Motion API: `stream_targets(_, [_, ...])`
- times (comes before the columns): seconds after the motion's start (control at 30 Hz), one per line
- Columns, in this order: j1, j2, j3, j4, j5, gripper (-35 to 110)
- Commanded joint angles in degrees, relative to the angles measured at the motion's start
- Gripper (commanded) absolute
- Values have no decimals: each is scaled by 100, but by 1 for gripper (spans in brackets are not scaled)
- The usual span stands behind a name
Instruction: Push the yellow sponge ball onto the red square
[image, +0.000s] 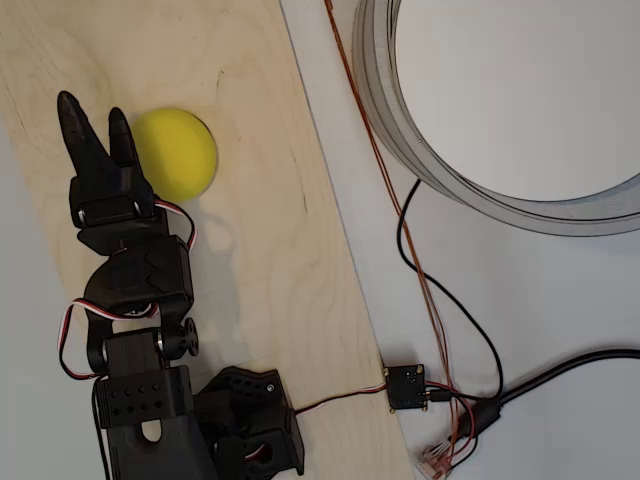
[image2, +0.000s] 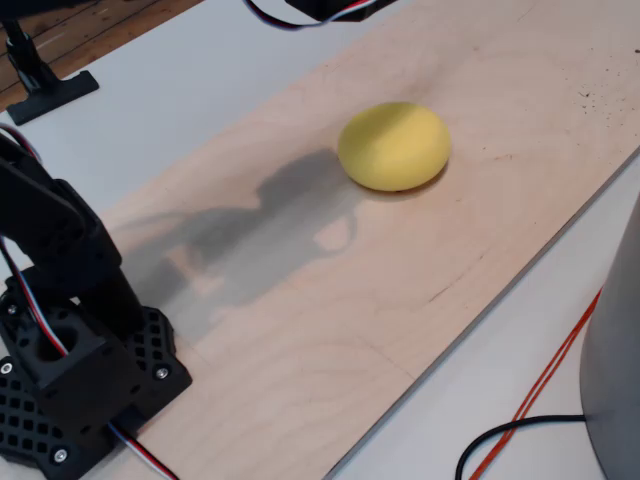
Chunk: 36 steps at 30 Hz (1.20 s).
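1. The yellow sponge ball (image: 177, 150) lies on a pale wooden board (image: 270, 250), in the far-left part of the overhead view. In the fixed view it (image2: 394, 145) sits toward the far end of the board (image2: 400, 290), right of centre, with a thin shadow under its near edge.
2. It is round, matte and unmarked, and nothing lies on top of it.
3. The gripper (image: 93, 118) is just left of the ball in the overhead view. Its two black fingers point toward the far edge and are spread apart in a narrow V with nothing between them, so it is released.
4. The right-hand finger (image: 122, 135) overlaps the ball's left edge as seen from above; whether it truly touches the foam I cannot tell.
5. The black arm (image: 135, 275) runs from the gripper back to its base (image: 200, 425) at the near edge of the overhead view, with red, white and black wires looping beside the joints.
6. In the fixed view the base (image2: 70, 380) stands at the near left corner, and the arm's shadow (image2: 250, 235) falls across the board up to the ball's left side.
7. The board rests on a white counter (image: 560, 300).
8. To the right in the overhead view, a large grey ring (image: 420, 150) lies on the counter, with a thin orange wire (image: 400, 230), a black cable (image: 560, 365) and a small black circuit board (image: 406, 386) nearby.
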Motion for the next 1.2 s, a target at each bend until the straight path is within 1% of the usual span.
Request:
stream_targets(0.0, [53, 202, -185, 35, 97, 90])
stream_targets(0.07, [70, 237, -176, 35, 141, 75])
stream_targets(0.13, [88, 264, -167, 35, 185, 53])
stream_targets(0.23, [114, 272, -167, 35, 211, 29])
stream_targets(0.3, [132, 272, -167, 35, 202, 16])
stream_targets(0.33, [141, 272, -176, 35, 202, 12])
stream_targets(0.37, [149, 255, -176, 35, 193, 12])
stream_targets(0.4, [149, 246, -176, 26, 185, 14])
stream_targets(0.43, [141, 229, -185, 26, 149, 20])
stream_targets(0.47, [123, 211, -193, 26, 105, 30])
stream_targets(0.57, [114, 193, -211, 26, 70, 71])
stream_targets(0.6, [114, 193, -220, 26, 62, 79])
stream_targets(0.63, [114, 193, -220, 26, 62, 85])
stream_targets(0.7, [114, 193, -211, 26, 44, 91])
stream_targets(0.73, [114, 193, -211, 26, 35, 92])
stream_targets(0.83, [114, 193, -202, 26, 53, 89])
stream_targets(0.9, [114, 193, -202, 26, 44, 82])
stream_targets(0.93, [114, 193, -193, 26, 26, 73])
stream_targets(1.03, [114, 211, -211, 26, 0, 32])
stream_targets(1.1, [123, 202, -220, 26, -18, 9])
stream_targets(1.13, [132, 193, -220, 26, -18, 0])
stream_targets(1.17, [132, 176, -220, 18, -9, 0])
